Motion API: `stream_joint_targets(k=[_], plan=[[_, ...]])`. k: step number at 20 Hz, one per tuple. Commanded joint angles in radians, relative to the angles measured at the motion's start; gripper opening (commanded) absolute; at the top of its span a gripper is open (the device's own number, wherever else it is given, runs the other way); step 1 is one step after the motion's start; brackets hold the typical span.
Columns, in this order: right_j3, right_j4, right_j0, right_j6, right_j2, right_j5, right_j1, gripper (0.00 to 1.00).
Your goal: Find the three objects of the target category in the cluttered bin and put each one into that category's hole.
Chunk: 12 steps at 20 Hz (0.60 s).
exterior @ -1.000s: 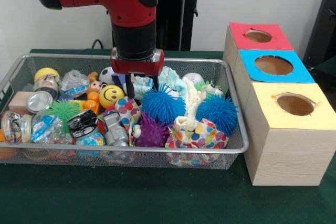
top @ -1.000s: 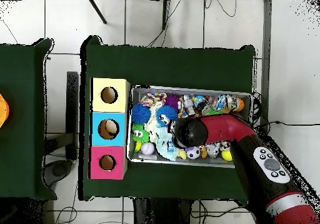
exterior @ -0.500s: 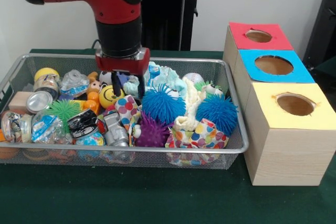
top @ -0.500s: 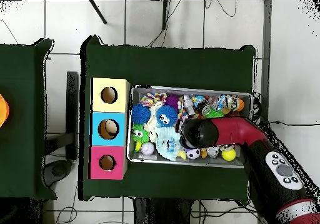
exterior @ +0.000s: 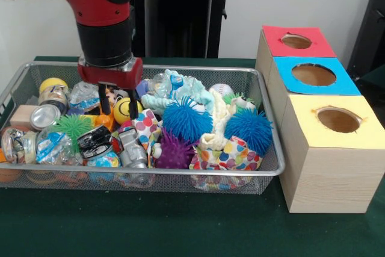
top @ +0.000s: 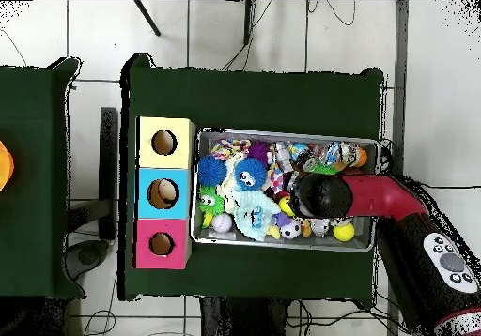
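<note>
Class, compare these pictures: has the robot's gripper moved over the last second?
Yes. In the front view the gripper has shifted left along the bin, away from the yellow-surround hole.

On the bench (exterior: 180, 227) the bin (exterior: 150, 171) sits to the left in the front view, with the box (exterior: 328, 167) just beside its right end, its three holes running near to far. Two dotted cloths (exterior: 231, 154) lie in the bin toward its near rim. The gripper (exterior: 117, 105) hangs over the bin's far left part.

End effector (exterior: 117, 104) further along bin (exterior: 180, 172), away from boxes, now over smiley ball (exterior: 124, 109).
</note>
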Motion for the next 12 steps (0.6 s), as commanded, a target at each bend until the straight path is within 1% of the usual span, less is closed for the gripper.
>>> stream_joint_targets(k=[1, 3, 6, 10, 12], plan=[[-0.140, -0.081, 0.026, -0.222, 0.038, 0.010, 0.117, 1.00], [-0.148, -0.082, 0.039, -0.205, 0.031, 0.001, 0.130, 1.00], [-0.144, -0.084, 0.054, -0.183, 0.023, -0.012, 0.131, 1.00], [-0.095, -0.072, 0.068, -0.143, 0.013, -0.025, 0.097, 1.00], [-0.062, -0.065, 0.080, -0.121, 0.006, -0.026, 0.063, 1.00]])
